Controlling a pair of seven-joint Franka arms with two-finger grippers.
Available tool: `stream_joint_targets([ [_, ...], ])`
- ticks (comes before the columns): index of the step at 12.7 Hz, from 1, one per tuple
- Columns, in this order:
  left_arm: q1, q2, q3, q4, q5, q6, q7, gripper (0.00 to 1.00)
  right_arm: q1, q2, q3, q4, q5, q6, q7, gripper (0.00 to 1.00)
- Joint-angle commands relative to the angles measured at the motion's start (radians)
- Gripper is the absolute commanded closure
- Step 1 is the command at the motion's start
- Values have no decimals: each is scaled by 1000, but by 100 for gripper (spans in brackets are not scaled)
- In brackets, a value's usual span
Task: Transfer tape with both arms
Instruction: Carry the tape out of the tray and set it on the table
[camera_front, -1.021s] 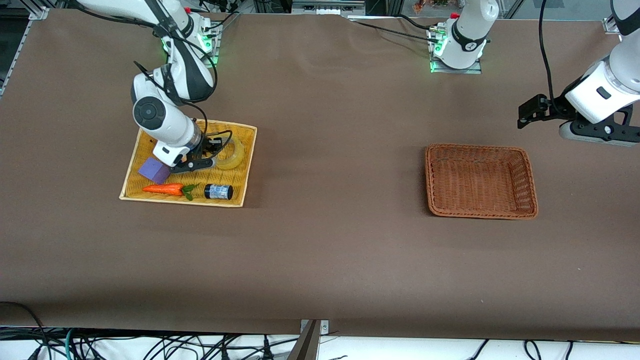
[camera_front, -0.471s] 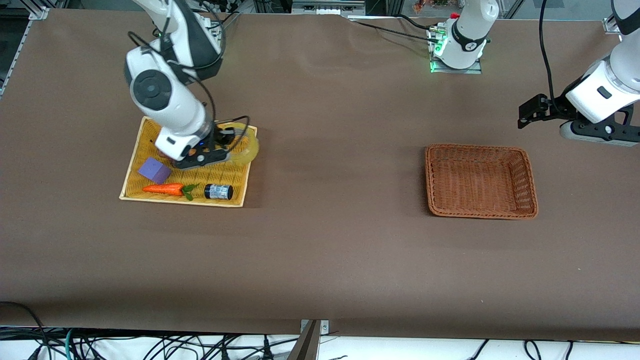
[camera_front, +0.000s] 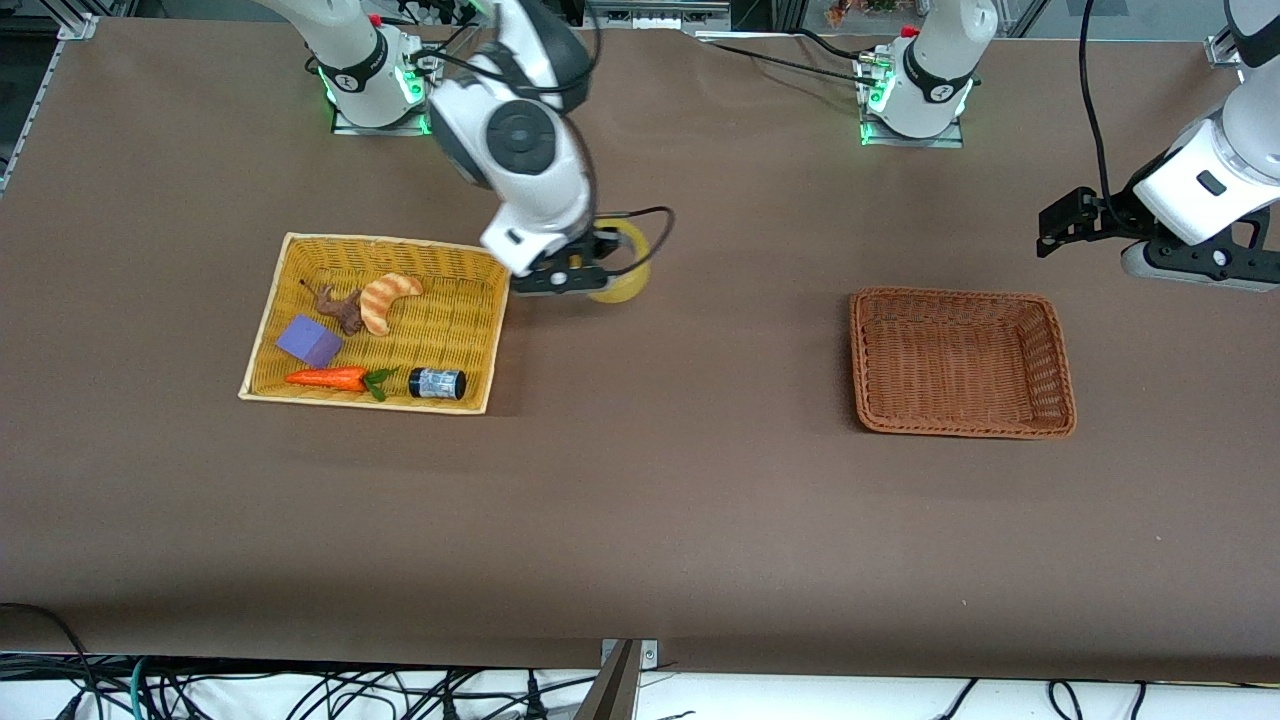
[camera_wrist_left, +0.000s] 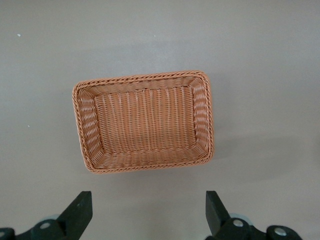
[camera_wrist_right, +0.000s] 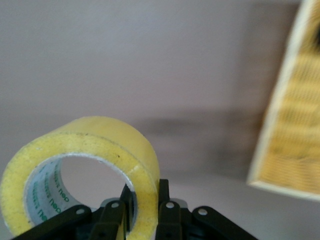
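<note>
My right gripper (camera_front: 598, 268) is shut on the tape (camera_front: 626, 268), a translucent yellowish roll, and holds it in the air over the bare table beside the yellow basket (camera_front: 480, 330), toward the middle. In the right wrist view the tape (camera_wrist_right: 85, 160) shows with its wall pinched between my fingers (camera_wrist_right: 164, 192). My left gripper (camera_front: 1062, 222) is open and empty, up over the table at the left arm's end beside the brown basket (camera_front: 1040, 340). In the left wrist view its fingers (camera_wrist_left: 79, 212) stand wide apart above the brown basket (camera_wrist_left: 202, 120).
The yellow basket holds a purple block (camera_front: 309, 341), a toy carrot (camera_front: 328, 378), a small dark jar (camera_front: 437, 383), a croissant (camera_front: 388, 298) and a small brown figure (camera_front: 342, 310). The brown basket is empty.
My right gripper has lifted the tape out of the yellow basket and carried it toward the middle of the table. The croissant and brown figure are now uncovered. The left arm has not moved.
</note>
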Motion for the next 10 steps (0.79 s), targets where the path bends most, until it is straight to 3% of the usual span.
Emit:
stream_joint_targets([
  [1,3,1,3,32,-11,-18,7,0,105,168,-4,188,-50,10,171,100],
  [6,3,0,2,32,-11,-21,-4,0,232,371,-8,331,-180,119,392,100],
  [10,3,0,0,35,-12,-19,-5,0,237,415,-8,332,-200,169,408,100],
])
